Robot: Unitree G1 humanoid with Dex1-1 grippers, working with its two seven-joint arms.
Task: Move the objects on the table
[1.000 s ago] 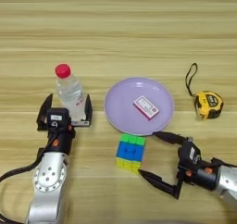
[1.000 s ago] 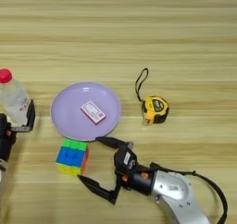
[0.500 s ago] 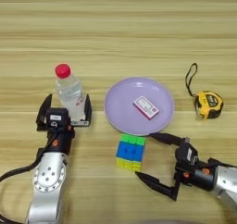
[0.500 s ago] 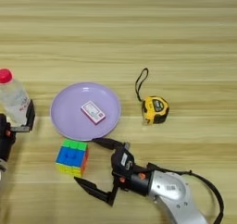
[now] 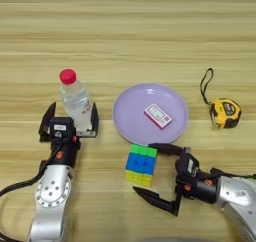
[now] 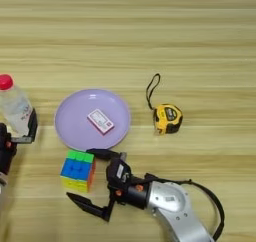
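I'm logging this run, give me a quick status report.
Left hand open around the bottle. Right hand open beside the puzzle cube, not gripping. Tape measure untouched. Plate sits just behind the cube.

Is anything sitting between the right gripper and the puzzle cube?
Nothing visible. The right gripper is open just right of the puzzle cube, one finger reaching along its far side, the other along its near side. The purple plate lies just behind them, not in between.

Left gripper (image 5: 70, 120) fingers spread; right gripper (image 5: 152, 173) fingers wide apart
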